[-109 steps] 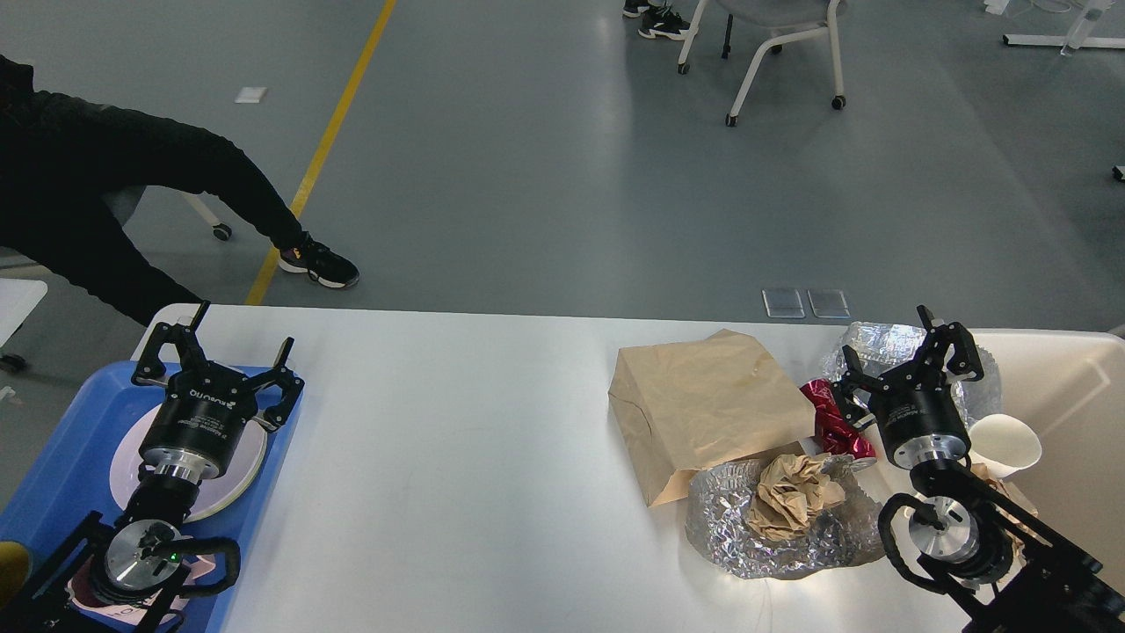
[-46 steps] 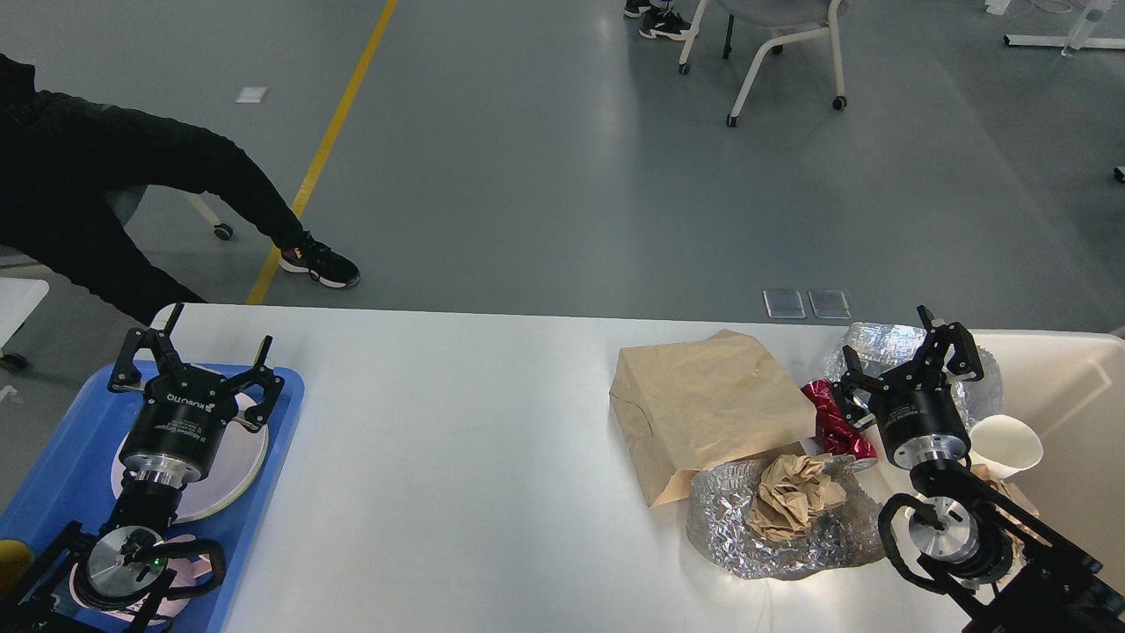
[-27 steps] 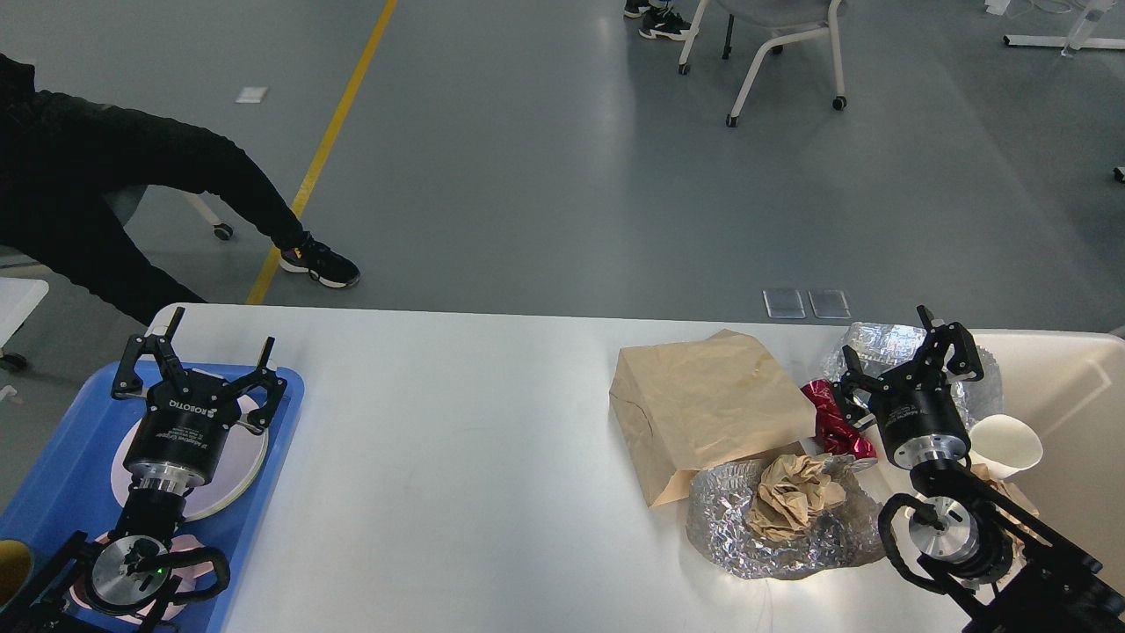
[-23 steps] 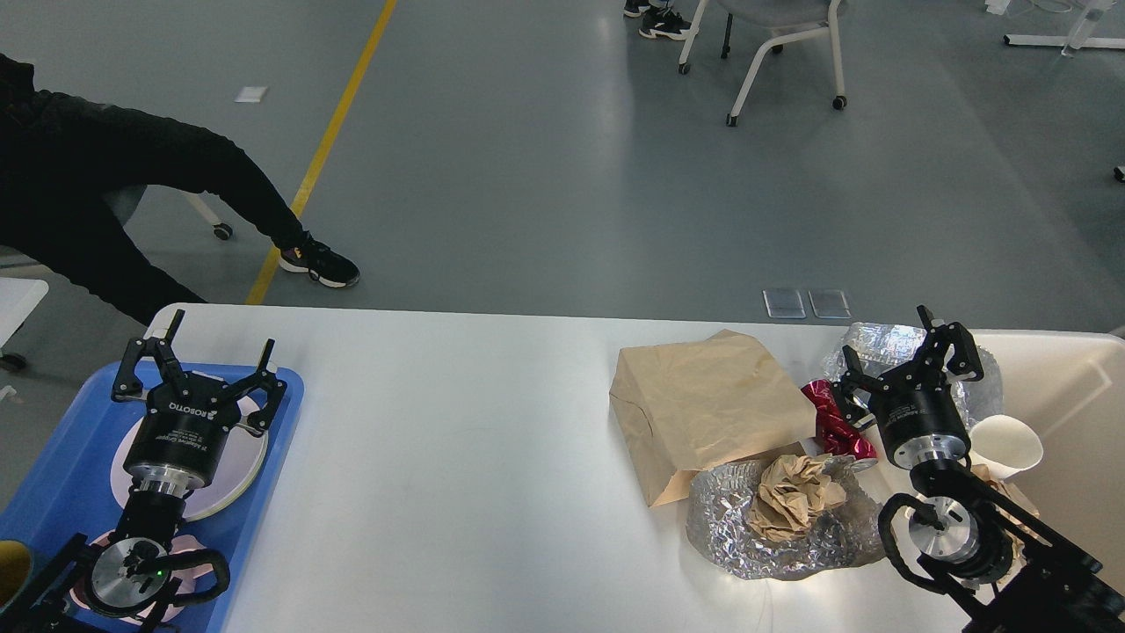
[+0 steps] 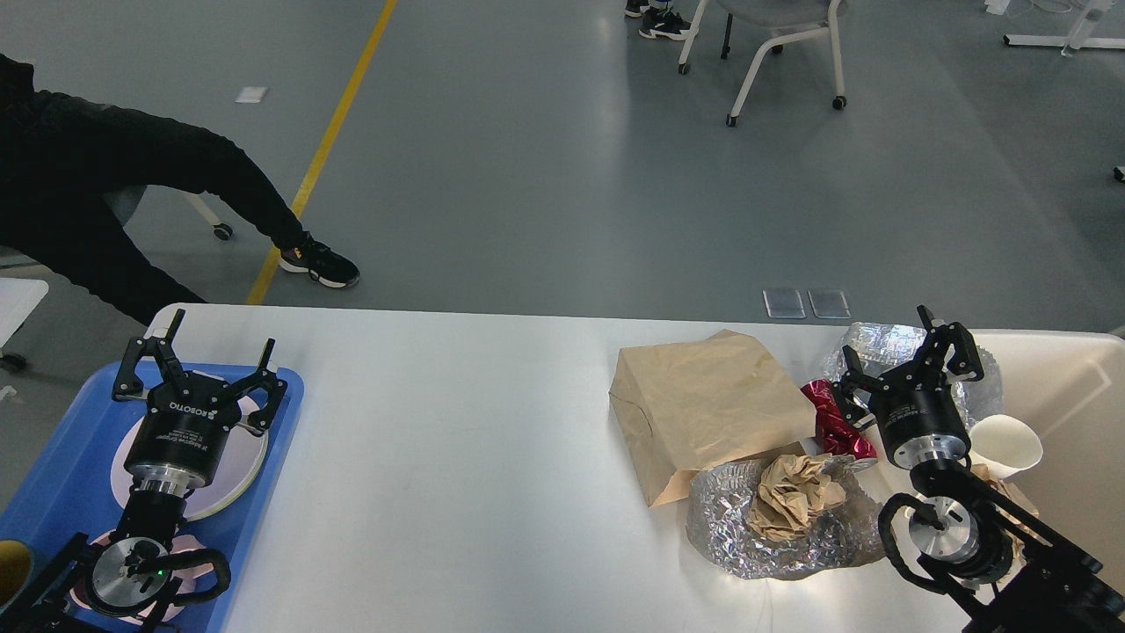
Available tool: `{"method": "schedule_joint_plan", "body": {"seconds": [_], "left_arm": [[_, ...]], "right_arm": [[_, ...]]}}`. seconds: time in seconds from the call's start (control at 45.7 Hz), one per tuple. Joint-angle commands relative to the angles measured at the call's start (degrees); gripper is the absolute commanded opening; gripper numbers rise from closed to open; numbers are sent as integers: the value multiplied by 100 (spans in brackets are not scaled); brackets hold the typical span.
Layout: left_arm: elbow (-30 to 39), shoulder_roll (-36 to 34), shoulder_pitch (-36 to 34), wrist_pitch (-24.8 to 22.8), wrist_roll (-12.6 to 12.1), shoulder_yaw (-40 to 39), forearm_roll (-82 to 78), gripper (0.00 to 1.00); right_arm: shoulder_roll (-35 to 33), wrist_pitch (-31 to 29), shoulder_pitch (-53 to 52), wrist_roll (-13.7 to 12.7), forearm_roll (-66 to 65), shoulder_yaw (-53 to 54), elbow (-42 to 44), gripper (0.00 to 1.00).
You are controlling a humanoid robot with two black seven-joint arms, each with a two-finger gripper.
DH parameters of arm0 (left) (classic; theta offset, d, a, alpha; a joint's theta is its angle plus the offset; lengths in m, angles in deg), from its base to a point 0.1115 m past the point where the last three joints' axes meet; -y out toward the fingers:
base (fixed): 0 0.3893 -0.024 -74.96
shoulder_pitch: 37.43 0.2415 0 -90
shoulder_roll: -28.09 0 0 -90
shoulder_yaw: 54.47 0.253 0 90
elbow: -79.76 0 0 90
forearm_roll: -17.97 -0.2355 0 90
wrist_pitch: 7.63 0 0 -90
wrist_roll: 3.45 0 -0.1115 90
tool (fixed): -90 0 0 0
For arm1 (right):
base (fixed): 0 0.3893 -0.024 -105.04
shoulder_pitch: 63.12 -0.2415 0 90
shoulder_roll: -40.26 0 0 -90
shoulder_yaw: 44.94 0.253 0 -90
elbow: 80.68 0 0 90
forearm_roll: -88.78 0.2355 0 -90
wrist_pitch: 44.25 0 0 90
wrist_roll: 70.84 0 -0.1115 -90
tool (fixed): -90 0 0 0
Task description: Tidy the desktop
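Crumpled foil (image 5: 773, 536) and creased paper bag (image 5: 703, 409) litter smooth desktop (image 5: 457, 457); both grippers (image 5: 200, 359) (image 5: 901, 352) spread, empty.

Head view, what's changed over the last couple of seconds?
The left gripper shifted left and slightly nearer over the blue tray, open and empty. The right gripper, paper bag, foil and white cup stayed put.

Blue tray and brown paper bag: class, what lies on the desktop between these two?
Nothing: in the head view, the desktop is bare white surface from the blue tray to the brown paper bag.
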Motion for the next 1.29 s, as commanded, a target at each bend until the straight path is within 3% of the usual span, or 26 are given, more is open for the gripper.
{"method": "schedule_joint_plan", "body": {"seconds": [0.0, 0.657, 1.073, 1.27], "left_arm": [[0, 0, -4, 0, 0, 0, 2, 96], [0, 0, -4, 0, 0, 0, 2, 96], [0, -9, 5, 0, 0, 0, 2, 96], [0, 0, 5, 0, 0, 0, 2, 96]], "right_arm": [[0, 0, 0, 3, 3, 0, 0, 100], [-17, 35, -35, 3, -14, -27, 70, 100], [-922, 26, 247, -15, 3, 387, 70, 100], [-949, 0, 255, -24, 3, 387, 211, 100]]}}
